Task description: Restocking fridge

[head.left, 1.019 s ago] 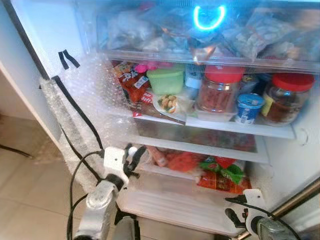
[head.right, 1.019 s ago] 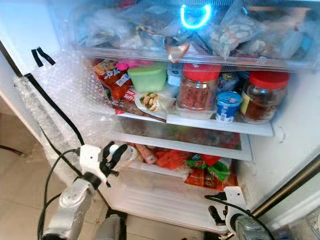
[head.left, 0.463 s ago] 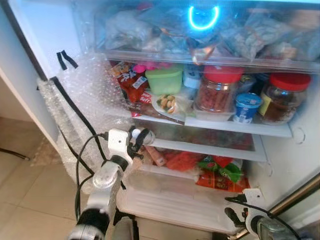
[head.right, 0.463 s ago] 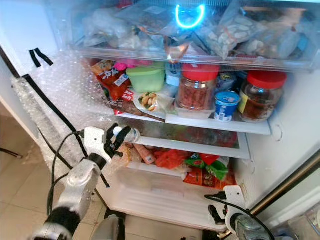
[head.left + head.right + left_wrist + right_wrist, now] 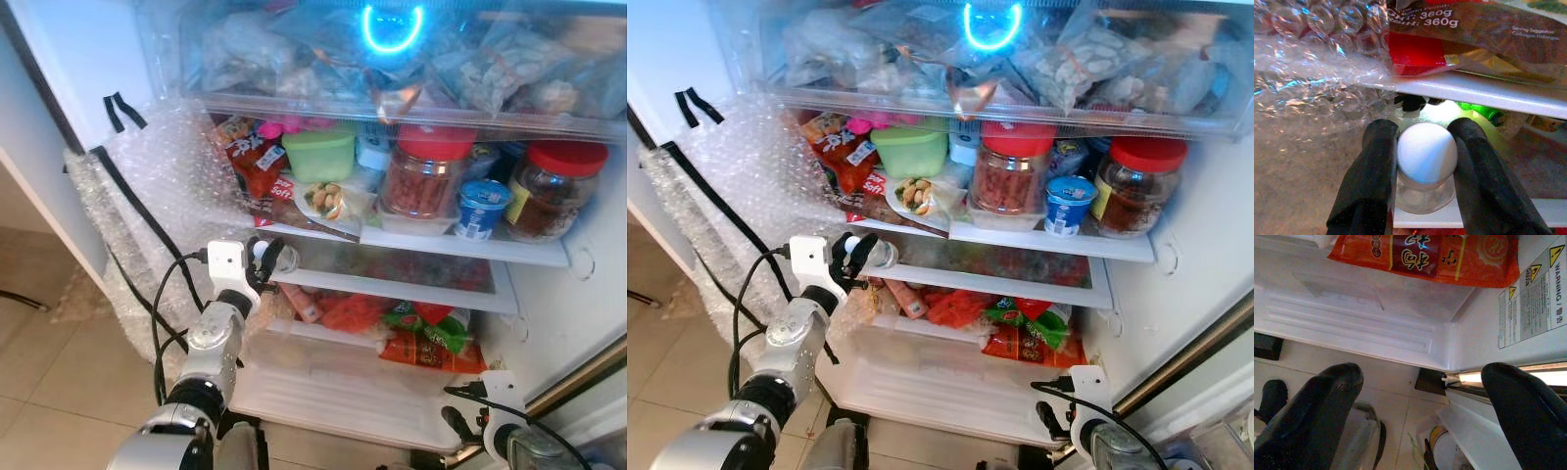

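Open fridge (image 5: 588, 294), as we log it:

- Left gripper (image 5: 1422, 161): fingers (image 5: 1371, 181) closed on a small clear bottle (image 5: 279, 258) w/ white cap, one pad each side of the cap. We see the bottle held lying on its side at the front left edge of the glass shelf (image 5: 392, 277) that sits under the jar shelf, its base toward the fridge interior.
- Right gripper (image 5: 1425, 396): low at the fridge's bottom right corner, fingers wide apart, nothing between them. An orange-red packet (image 5: 1425, 257) lies above it in the drawer.
- Jar shelf (image 5: 460, 245): green lidded tub (image 5: 320, 155); two red-lidded jars (image 5: 423, 171), one mid, one far right; small blue-and-white cup (image 5: 476, 209) between them; red snack packets (image 5: 257, 162) at left; a bag of nuts (image 5: 328, 201) in front.
- Top: clear drawer (image 5: 392, 59) packed w/ bagged food; a blue ring of light reflects on it.
- Below: red and green packets (image 5: 431, 338) in the lower compartment.
- Bubble wrap (image 5: 162, 211) w/ black tape covers the fridge's left wall.
- Floor (image 5: 49, 362): beige tiles.
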### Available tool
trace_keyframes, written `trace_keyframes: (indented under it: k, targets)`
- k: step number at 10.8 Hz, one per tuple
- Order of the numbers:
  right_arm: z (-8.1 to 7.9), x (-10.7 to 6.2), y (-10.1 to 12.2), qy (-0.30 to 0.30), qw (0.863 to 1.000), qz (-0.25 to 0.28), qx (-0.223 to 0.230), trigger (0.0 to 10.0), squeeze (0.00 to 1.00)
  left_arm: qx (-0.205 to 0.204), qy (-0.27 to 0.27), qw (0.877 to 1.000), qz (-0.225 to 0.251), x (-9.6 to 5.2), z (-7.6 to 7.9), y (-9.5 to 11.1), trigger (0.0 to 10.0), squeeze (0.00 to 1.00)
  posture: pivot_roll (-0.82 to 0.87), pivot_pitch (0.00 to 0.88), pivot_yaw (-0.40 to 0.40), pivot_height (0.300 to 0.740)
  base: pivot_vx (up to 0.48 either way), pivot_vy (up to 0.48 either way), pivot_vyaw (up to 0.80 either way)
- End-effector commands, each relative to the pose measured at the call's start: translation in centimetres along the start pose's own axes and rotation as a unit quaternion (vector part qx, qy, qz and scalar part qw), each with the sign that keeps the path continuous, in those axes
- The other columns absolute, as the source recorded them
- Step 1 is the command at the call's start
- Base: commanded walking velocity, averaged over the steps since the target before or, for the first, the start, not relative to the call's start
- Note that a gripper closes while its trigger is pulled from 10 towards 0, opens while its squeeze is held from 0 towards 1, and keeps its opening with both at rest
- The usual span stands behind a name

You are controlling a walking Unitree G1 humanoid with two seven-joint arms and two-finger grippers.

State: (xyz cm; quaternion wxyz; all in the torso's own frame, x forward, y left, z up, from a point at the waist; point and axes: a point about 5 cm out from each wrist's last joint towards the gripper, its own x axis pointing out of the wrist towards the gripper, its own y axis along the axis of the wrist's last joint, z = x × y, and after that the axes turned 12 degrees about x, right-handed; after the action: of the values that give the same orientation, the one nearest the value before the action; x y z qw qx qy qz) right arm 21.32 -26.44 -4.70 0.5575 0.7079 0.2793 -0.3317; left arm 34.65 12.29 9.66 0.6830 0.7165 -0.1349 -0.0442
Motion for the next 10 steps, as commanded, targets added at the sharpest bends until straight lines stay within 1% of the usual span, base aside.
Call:
trace_keyframes:
  k: [1,2,3,4,5,6,7,8,9,10]
  targets:
    - [0.7,-0.3,-0.4,-0.009,1.000,-0.001,0.010,10.0,0.00,0.006,-0.002,1.000,0.013,0.4,-0.1,0.6,10.0,0.00,-0.11,0.067,-0.013,0.650,0.000,0.000,0.00]
    - [0.8,-0.4,-0.5,-0.009,1.000,0.000,0.011,10.0,0.00,0.013,0.000,1.000,0.004,0.6,-0.3,0.5,10.0,0.00,-0.11,0.072,-0.015,0.650,0.000,0.000,0.00]
    - [0.8,-0.4,-0.5,-0.008,1.000,0.000,0.011,10.0,0.00,0.011,0.003,1.000,-0.006,0.4,-0.4,0.1,10.0,0.00,-0.10,0.076,-0.016,0.650,0.000,0.000,0.00]
    - [0.8,-0.4,-0.5,-0.005,1.000,0.000,0.011,10.0,0.00,-0.005,0.012,1.000,-0.023,-0.1,-0.8,-0.7,10.0,0.00,-0.10,0.076,-0.016,0.650,0.000,0.000,0.00]
    - [0.7,-0.3,-0.5,0.000,1.000,0.000,0.011,10.0,0.00,-0.030,0.031,0.999,-0.030,-0.5,-1.2,-1.2,10.0,0.00,-0.10,0.078,-0.015,0.650,0.000,0.000,0.00]
    - [0.7,-0.3,-0.5,0.001,1.000,0.000,0.011,10.0,0.00,-0.027,0.031,0.999,-0.034,-0.7,-1.2,-1.4,10.0,0.00,-0.10,0.079,-0.015,0.650,0.000,0.000,0.00]
    - [0.6,-0.3,-0.5,0.003,1.000,0.000,0.011,10.0,0.00,-0.014,0.022,0.999,-0.041,-1.1,-1.1,-1.9,10.0,0.00,-0.09,0.077,-0.013,0.650,0.000,0.000,0.00]
    - [0.5,-0.3,-0.5,0.005,1.000,0.000,0.012,10.0,0.00,-0.012,0.018,0.998,-0.052,-1.9,-0.9,-2.7,10.0,0.00,-0.09,0.073,-0.010,0.650,0.000,0.000,0.00]
    - [0.4,-0.2,-0.6,0.006,1.000,0.000,0.012,10.0,0.00,-0.007,0.008,0.996,-0.086,-3.1,-0.6,-4.2,10.0,0.00,-0.08,0.072,-0.006,0.650,0.000,0.000,0.00]
    - [0.4,-0.2,-0.6,0.007,1.000,0.000,0.013,10.0,0.00,-0.014,0.006,0.994,-0.104,-3.9,-0.5,-5.1,10.0,0.00,-0.08,0.071,-0.004,0.650,0.000,0.000,0.00]
